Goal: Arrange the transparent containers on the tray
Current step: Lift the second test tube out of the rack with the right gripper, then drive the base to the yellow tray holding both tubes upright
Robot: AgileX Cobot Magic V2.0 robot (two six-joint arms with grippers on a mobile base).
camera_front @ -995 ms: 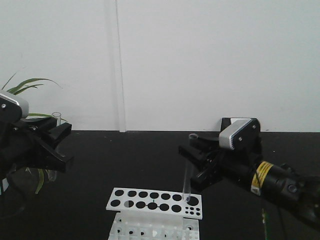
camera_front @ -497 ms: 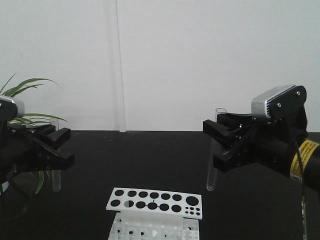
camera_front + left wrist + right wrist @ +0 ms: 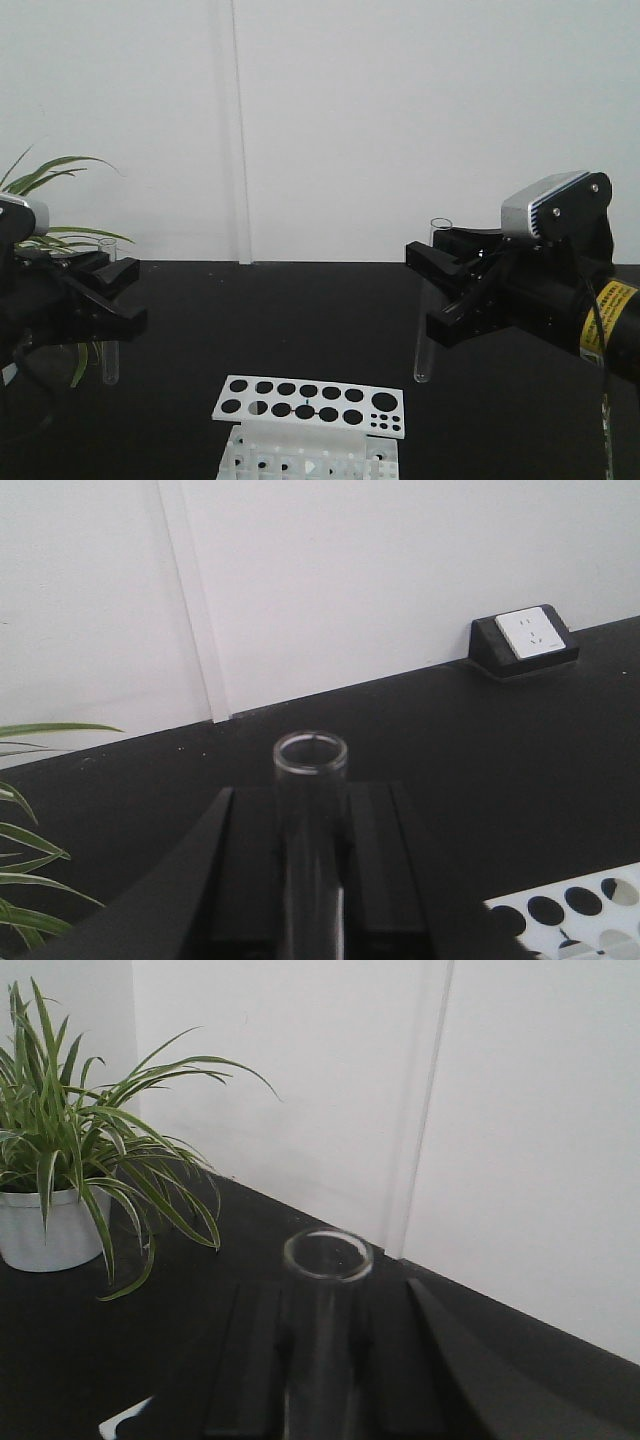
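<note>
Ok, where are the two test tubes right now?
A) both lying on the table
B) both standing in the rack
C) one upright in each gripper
C: the left gripper holds the left tube upright, the right gripper holds the right tube, and neither sits in the white rack.

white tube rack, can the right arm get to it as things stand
Probably yes: the rack stands in the open, lower than the right gripper, with nothing between them. That gripper is shut on a test tube, though.

Two clear test tubes [image 3: 109, 362] [image 3: 423, 352] — upright, gripped
</note>
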